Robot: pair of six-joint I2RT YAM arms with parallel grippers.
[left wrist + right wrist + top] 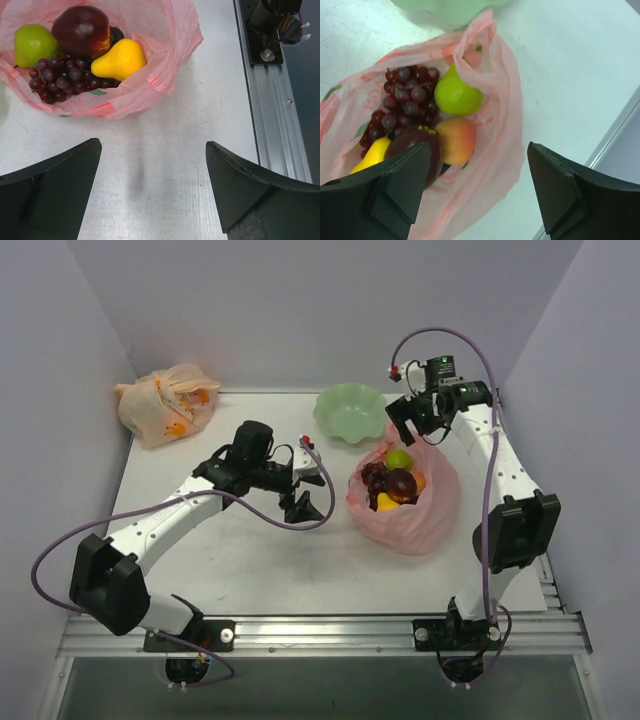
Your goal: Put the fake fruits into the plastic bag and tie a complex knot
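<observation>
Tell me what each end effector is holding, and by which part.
Nothing is held. The left end effector is open over the table; the right end effector is open above the plastic bag.

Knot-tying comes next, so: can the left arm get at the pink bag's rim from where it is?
Probably yes. The left arm faces the pink plastic bag with open jaws, and only bare table lies between them.

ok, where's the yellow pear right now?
The yellow pear sits inside the pink bag, right of centre in the top view, beside the green bowl, next to the grape bunch.
</observation>
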